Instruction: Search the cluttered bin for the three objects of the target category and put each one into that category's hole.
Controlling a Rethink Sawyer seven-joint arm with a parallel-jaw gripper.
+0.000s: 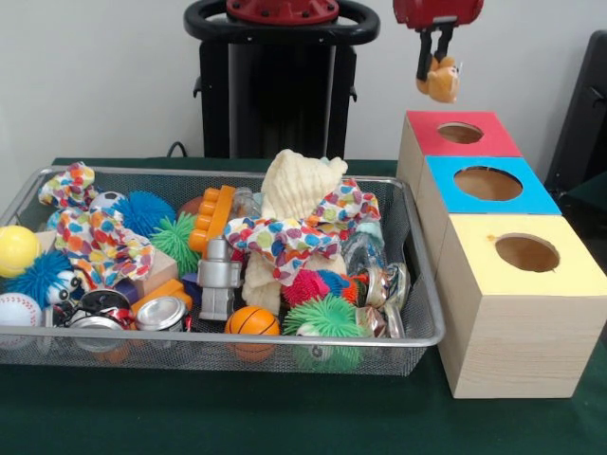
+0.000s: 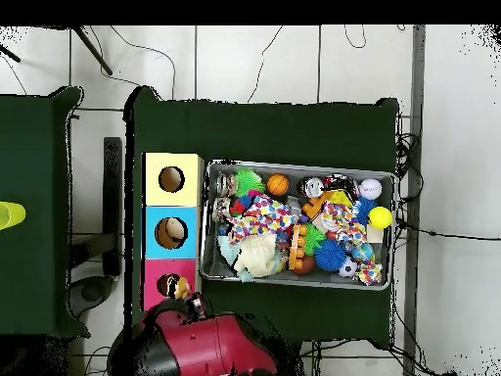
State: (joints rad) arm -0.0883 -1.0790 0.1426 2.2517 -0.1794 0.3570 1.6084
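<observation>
One orange toy (image 1: 442, 80) hangs clamped in the pincer (image 1: 433, 68) above the red-topped box's hole (image 1: 460, 133).

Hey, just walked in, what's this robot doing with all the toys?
The gripper is shut on a small orange soft toy, held in the air just above the round hole of the red-topped box. The toy has not dropped in yet. The wire mesh bin beside the boxes is full of mixed toys, including a pale yellow plush.
</observation>
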